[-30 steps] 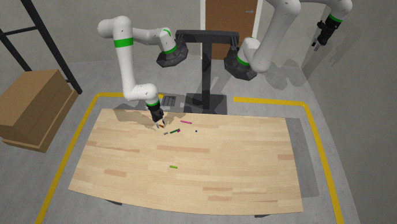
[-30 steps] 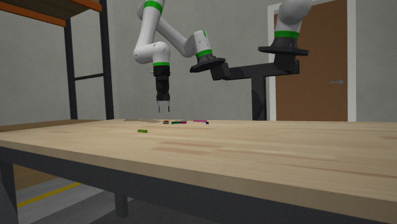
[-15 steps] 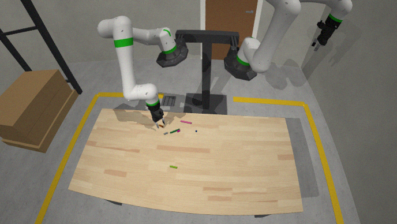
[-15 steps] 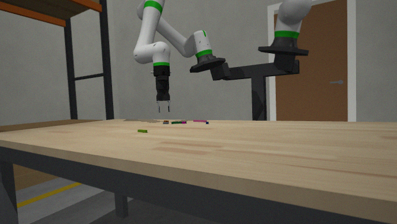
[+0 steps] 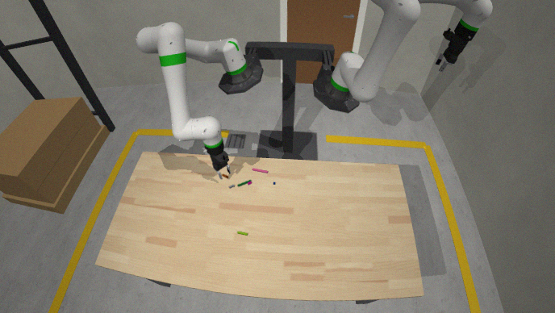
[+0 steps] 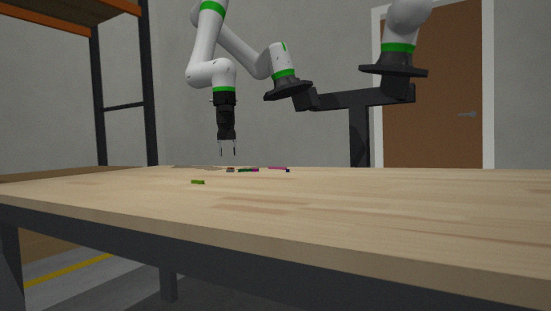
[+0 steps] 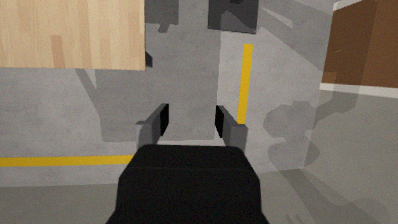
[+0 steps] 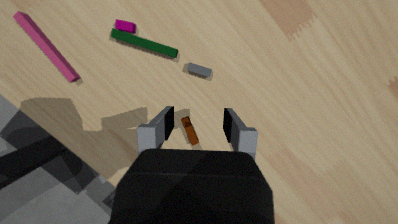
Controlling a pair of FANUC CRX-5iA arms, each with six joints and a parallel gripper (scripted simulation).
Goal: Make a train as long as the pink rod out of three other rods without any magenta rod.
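The open end effector (image 7: pixel 192 121) hangs above grey floor (image 7: pixel 190 82).

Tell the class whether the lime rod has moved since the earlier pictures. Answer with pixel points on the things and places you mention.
No. The lime rod (image 5: pixel 242 233) (image 6: pixel 197 182) lies at the same spot on the table (image 5: pixel 343 242) (image 6: pixel 360 208), judged against the table's edges in the top view.
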